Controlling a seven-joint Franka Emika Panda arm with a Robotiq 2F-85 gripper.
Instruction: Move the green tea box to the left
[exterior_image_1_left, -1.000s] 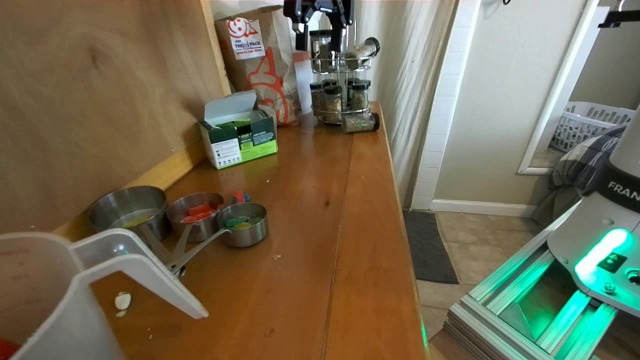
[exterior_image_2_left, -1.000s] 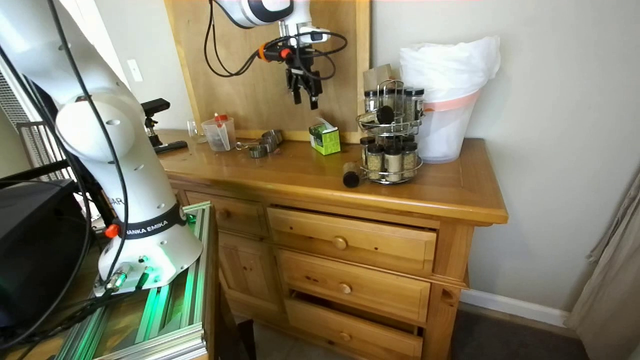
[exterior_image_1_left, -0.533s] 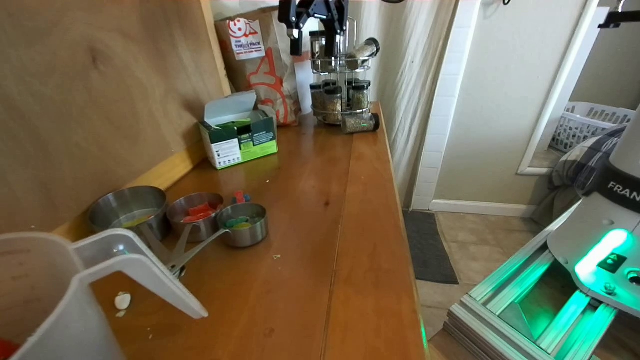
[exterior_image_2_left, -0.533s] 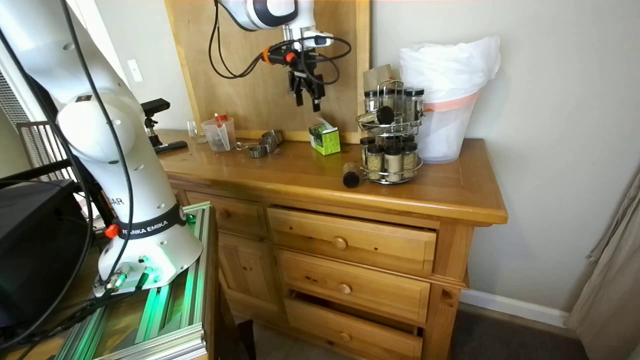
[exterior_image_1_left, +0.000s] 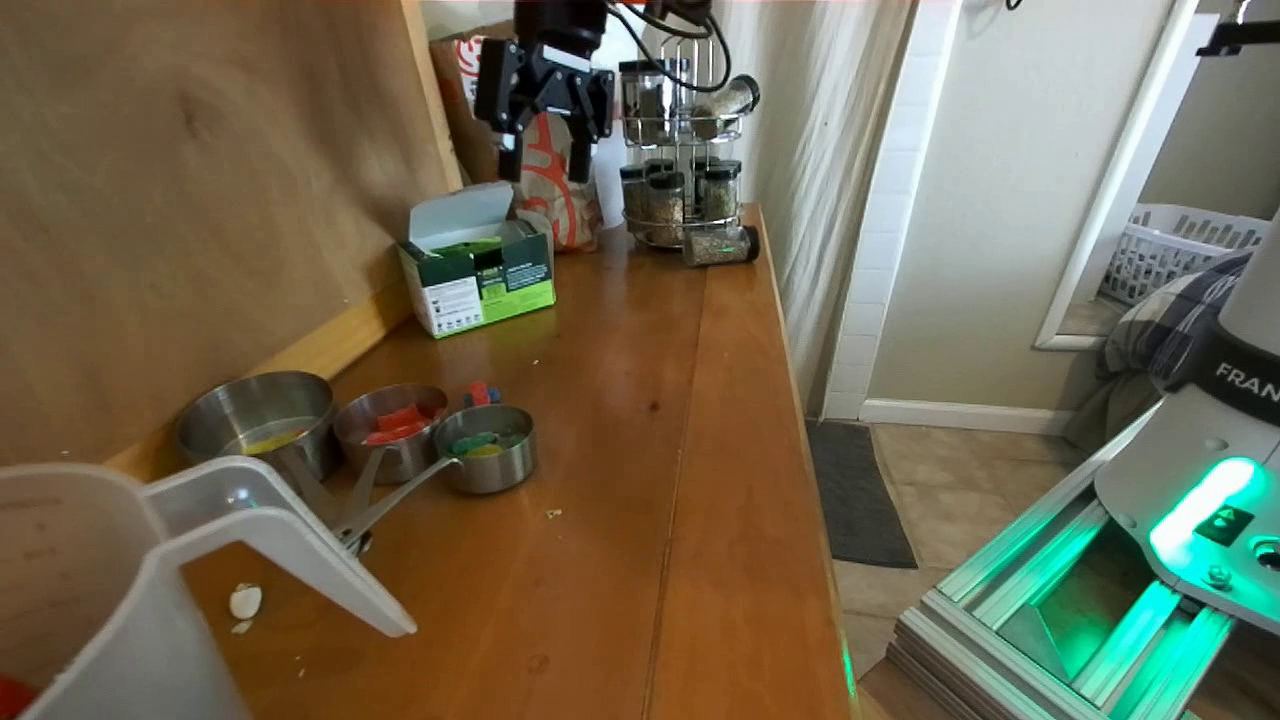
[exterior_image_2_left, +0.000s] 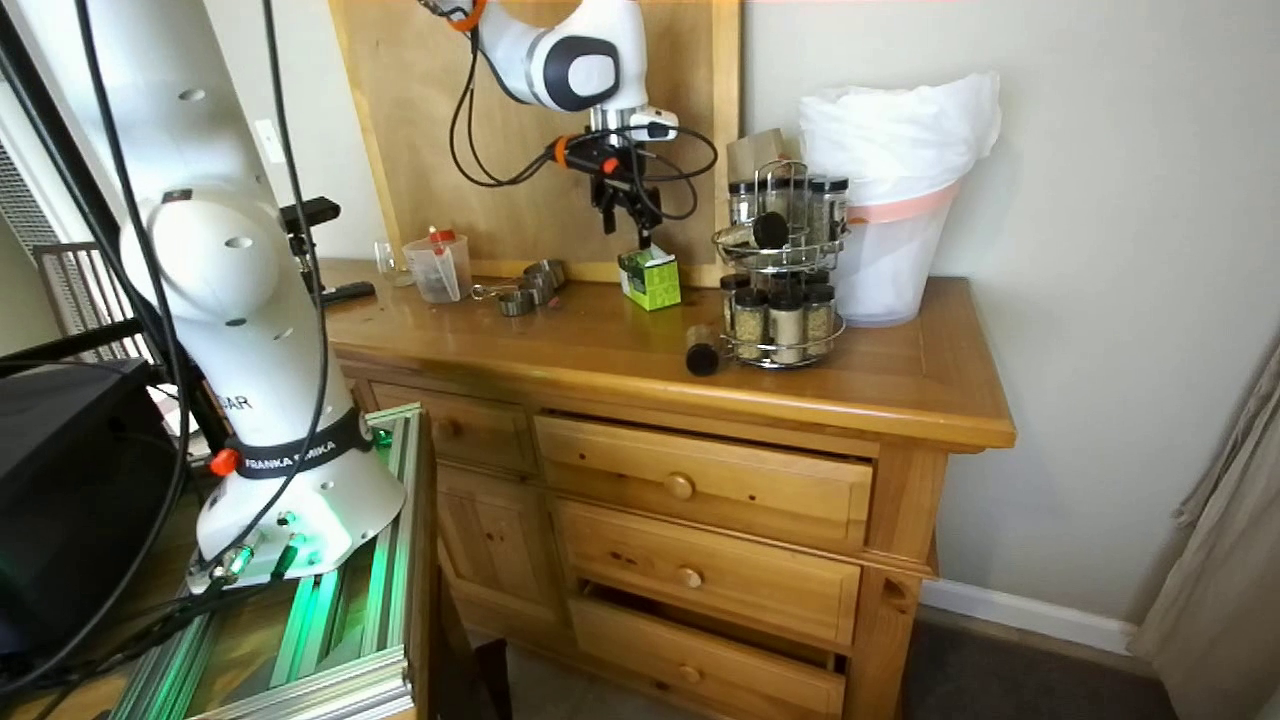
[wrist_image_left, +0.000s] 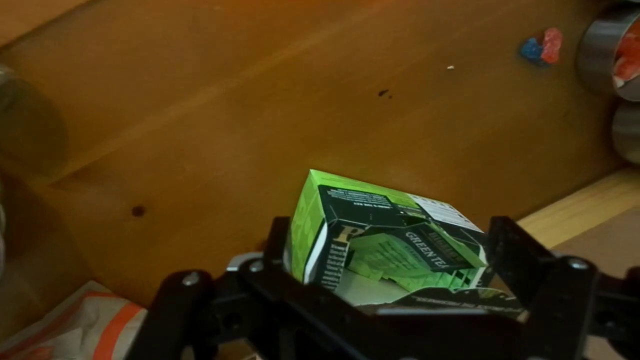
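The black two-fingered claw (exterior_image_1_left: 545, 163) points down with its fingers spread wide apart. It hangs just above the bright green, dark-panelled rectangular cardboard tea box (exterior_image_1_left: 480, 275), which shows between the fingers in the wrist view; whether a fingertip touches it, I cannot tell. The box stands on the brown wooden counter (exterior_image_1_left: 600, 450), just beside an upright wooden panel (exterior_image_1_left: 200, 200), its pale flap raised and printed green material inside. Behind it in an exterior view is a brown paper bag with red print (exterior_image_1_left: 565, 208). Near the bag stands a two-tier silver wire rack (exterior_image_2_left: 780, 267) of black-capped glass spice jars (exterior_image_2_left: 787, 325); one more glass jar (exterior_image_1_left: 712, 246) lies on its side just beside the rack. A white plastic bin (exterior_image_2_left: 885, 265) stands next to it. Between the box and a translucent plastic measuring jug (exterior_image_1_left: 150, 620) sit three round steel measuring cups (exterior_image_1_left: 415, 455) with coloured pieces (exterior_image_1_left: 397, 424) in them.
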